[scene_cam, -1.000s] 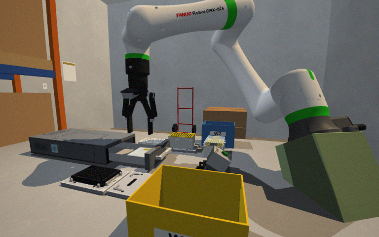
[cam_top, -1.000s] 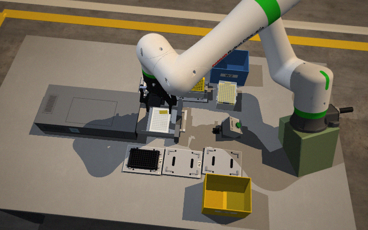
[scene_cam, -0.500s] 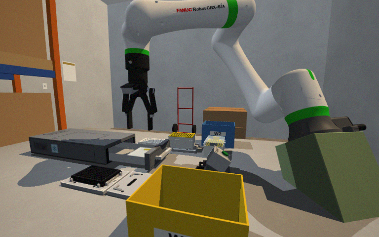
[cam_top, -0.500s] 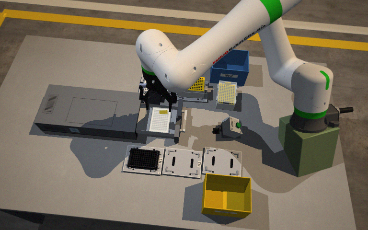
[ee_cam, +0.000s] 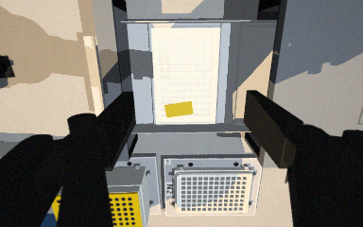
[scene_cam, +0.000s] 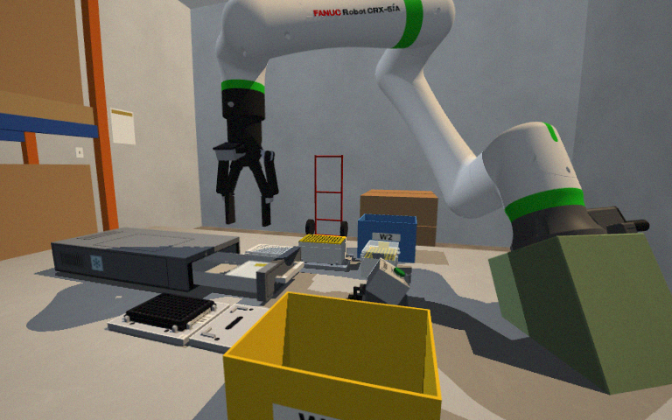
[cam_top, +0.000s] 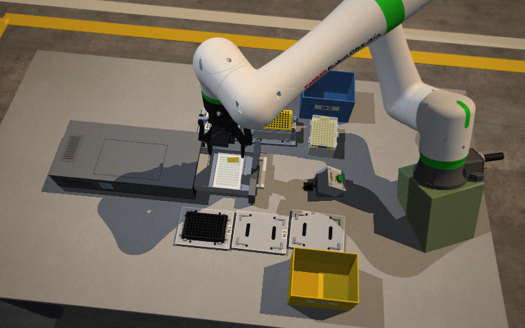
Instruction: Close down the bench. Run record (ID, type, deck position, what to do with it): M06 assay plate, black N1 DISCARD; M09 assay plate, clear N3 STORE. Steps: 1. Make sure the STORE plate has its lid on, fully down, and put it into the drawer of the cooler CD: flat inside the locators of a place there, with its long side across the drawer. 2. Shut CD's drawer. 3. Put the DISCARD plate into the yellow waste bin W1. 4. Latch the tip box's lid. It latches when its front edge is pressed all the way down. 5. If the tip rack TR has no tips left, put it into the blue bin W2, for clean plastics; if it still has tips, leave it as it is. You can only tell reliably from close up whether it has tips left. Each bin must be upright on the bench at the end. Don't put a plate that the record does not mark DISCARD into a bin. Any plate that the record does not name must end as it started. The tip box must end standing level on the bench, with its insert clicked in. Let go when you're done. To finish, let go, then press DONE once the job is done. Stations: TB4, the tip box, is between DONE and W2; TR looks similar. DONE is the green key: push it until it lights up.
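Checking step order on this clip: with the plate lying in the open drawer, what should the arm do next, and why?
Probably move down to the drawer's front panel and push it shut. The lidded clear plate with the yellow tag already lies in the grey cooler's open drawer, the open gripper hangs above it holding nothing, and the black plate waits on its deck position.

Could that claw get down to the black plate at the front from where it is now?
Probably yes. The gripper hangs open and empty, high above the drawer, and the black plate lies uncovered with nothing above it.
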`<state>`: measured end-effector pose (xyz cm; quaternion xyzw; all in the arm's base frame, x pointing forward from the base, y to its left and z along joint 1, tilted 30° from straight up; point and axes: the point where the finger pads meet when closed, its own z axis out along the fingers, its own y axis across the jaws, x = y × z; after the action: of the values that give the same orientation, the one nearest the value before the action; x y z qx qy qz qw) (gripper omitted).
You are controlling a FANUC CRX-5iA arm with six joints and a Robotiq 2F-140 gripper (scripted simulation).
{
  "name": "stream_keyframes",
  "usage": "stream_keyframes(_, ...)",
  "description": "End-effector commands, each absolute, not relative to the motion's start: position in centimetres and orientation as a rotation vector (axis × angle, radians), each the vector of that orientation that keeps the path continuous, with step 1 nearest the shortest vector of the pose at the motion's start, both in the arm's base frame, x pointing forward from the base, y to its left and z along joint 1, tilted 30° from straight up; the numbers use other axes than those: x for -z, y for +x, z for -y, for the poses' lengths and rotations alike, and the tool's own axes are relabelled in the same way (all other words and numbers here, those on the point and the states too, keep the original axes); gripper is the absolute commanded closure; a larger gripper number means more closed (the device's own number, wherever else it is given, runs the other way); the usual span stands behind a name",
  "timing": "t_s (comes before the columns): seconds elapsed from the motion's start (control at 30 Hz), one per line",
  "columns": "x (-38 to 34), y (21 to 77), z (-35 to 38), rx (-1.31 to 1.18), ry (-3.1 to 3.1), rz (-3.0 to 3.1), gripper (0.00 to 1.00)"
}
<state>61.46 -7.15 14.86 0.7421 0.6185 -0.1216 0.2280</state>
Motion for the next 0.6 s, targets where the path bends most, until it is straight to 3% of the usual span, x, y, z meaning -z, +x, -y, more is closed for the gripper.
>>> stream_keyframes(0.0, -14.5, 60.4, 7.1, 0.333, 2.043, -1.703, 0.37)
stream_keyframes(0.37, -13.0, 57.1, 7.1, 0.333, 2.043, -1.703, 0.41)
stream_keyframes(0.4, -12.9, 56.8, 7.1, 0.333, 2.043, -1.703, 0.9)
stream_keyframes(0.57, -12.1, 54.9, 7.1, 0.333, 2.043, -1.703, 0.9)
